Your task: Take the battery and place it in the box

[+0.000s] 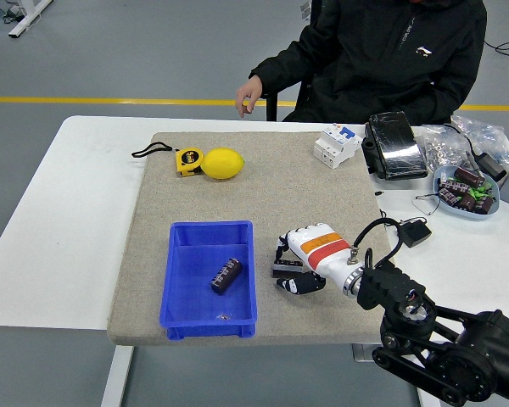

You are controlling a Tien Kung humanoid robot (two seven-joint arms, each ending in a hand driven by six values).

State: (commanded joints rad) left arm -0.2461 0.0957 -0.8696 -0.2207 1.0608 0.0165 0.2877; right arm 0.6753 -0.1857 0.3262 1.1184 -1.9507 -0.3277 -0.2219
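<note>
Black battery [286,270] sits under my robot hand [299,264], fingers curling around it; I have yet to squeeze firmly before lifting toward the blue box [209,279].

Battery [286,270] under right hand [305,259]: most of it shows between the fingers and thumb; grip contact not resolvable. Small speck in box [171,280], left of the hand, too small to identify. Person [382,51] beyond the hand cut off at top edge.

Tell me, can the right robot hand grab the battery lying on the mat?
Probably yes. The right robot hand is already down on the battery beside the blue box, fingers curling around it, with nothing between them.
</note>
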